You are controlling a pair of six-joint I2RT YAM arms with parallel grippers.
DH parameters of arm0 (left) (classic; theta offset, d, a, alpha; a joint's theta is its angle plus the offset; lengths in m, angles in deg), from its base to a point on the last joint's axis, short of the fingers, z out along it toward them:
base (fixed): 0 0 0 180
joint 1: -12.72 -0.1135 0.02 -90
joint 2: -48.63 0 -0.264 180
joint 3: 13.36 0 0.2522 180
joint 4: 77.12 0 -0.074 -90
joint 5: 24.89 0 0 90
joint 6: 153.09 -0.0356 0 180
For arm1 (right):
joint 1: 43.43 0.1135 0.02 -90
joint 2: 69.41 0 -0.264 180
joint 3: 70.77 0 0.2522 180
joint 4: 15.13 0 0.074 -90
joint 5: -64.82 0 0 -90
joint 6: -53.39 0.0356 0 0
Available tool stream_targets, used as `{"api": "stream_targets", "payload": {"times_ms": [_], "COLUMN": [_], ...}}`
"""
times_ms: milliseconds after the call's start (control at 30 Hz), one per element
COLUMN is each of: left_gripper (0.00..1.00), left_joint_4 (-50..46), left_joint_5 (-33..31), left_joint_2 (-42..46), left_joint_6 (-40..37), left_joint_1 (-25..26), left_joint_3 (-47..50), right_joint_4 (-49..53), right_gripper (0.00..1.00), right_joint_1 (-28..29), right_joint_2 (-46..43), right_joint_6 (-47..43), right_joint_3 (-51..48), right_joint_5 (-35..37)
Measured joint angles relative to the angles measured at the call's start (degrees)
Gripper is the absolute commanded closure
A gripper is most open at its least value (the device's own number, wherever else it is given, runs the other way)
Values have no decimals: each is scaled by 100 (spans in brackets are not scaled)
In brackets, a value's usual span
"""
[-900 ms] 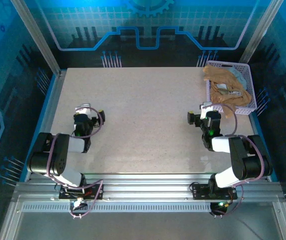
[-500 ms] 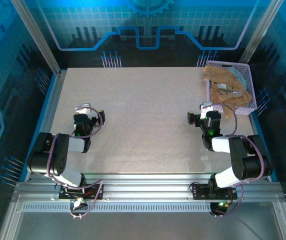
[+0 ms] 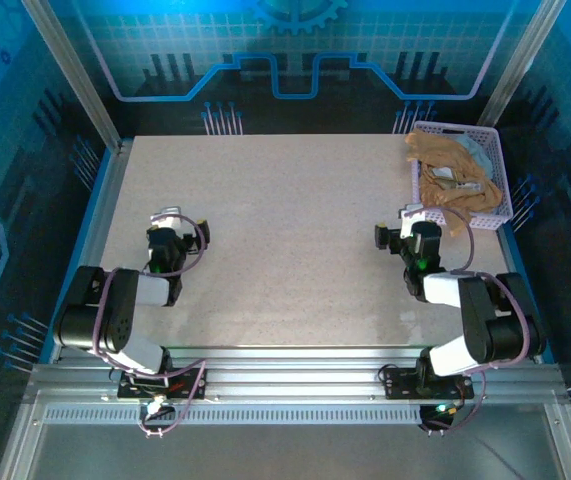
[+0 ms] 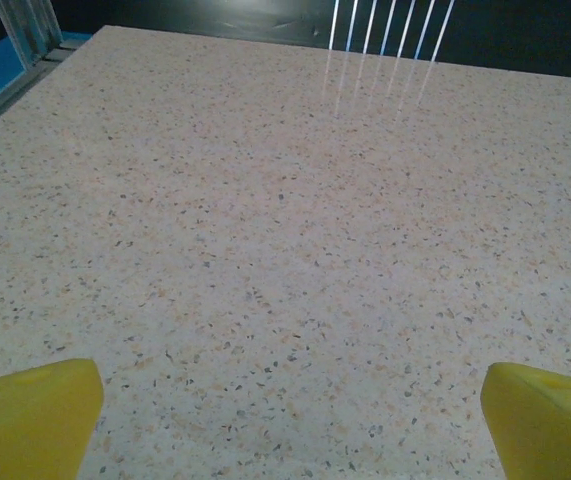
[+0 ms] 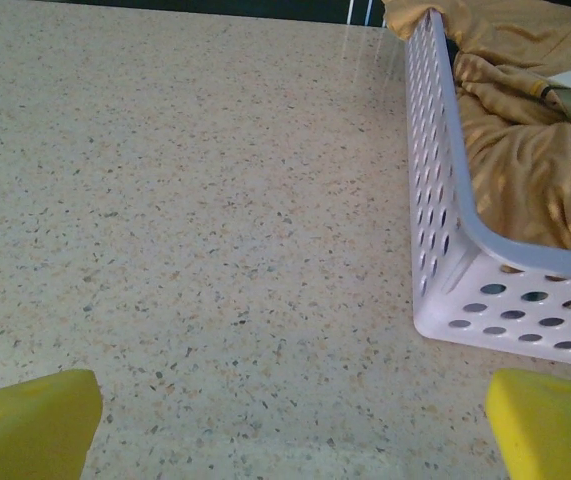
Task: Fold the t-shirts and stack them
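Top: t-shirts (image 3: pixel 453 170) heaped in basket (image 3: pixel 490 213) at 1 o'clock of table (image 3: pixel 285 250). Left gripper (image 3: pixel 170 222) and right gripper (image 3: pixel 412 218) have jaws apart, nothing held.
Left wrist: we've ample bare room.
Right wrist: basket wall at 2 o'clock. We risk snagging it and dragging the basket w/ a shirt.

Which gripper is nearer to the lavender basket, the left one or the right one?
Right. The right gripper sits just short of the basket at its near left corner, jaws open. The left gripper is far across the table, on its left side.
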Motion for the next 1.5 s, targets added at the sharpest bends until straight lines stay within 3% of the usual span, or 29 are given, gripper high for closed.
{"api": "stream_targets", "payload": {"times_ms": [333,400,500,567,667,767,833,900,1033,1200,1333,1500], "left_gripper": [1,1,1,1,1,1,1,1,5,12,19,23], "left_joint_4": [-772,-1060,-1611,-2247,-3340,-4094,-4701,-5226,-5777,-6135,-6161,-6177], "left_joint_5": [-680,-793,-890,-918,-717,-98,179,420,1064,1482,1707,1891], "left_joint_2": [1626,1961,2238,2411,2509,2225,1768,1325,802,621,579,579], "left_joint_6": [-107,-170,-90,341,1648,2785,3091,3171,3182,3180,3213,3331], "left_joint_1": [345,468,612,651,481,94,190,509,1473,2312,2649,2671], "left_joint_3": [-2,-249,-984,-1714,-2728,-3451,-4030,-4535,-4948,-4948,-4920,-4804], "right_joint_4": [909,1294,2758,3980,5217,6061,6511,7090,8085,8579,8703,8660], "right_gripper": [0,0,0,0,5,12,14,15,30,34,37,43], "right_joint_1": [219,262,249,109,-317,-752,-1027,-1318,-1775,-2107,-2124,-2170], "right_joint_2": [-1757,-2028,-2151,-1967,-1526,-1054,-619,98,1718,2747,3117,3637], "right_joint_6": [-94,-107,328,1145,2048,2531,2726,2828,2883,2706,2706,2883], "right_joint_3": [170,503,1829,3314,5005,5659,5873,6175,7106,7517,7790,8172], "right_joint_5": [332,444,590,737,863,890,758,597,162,-398,-658,-804]}}
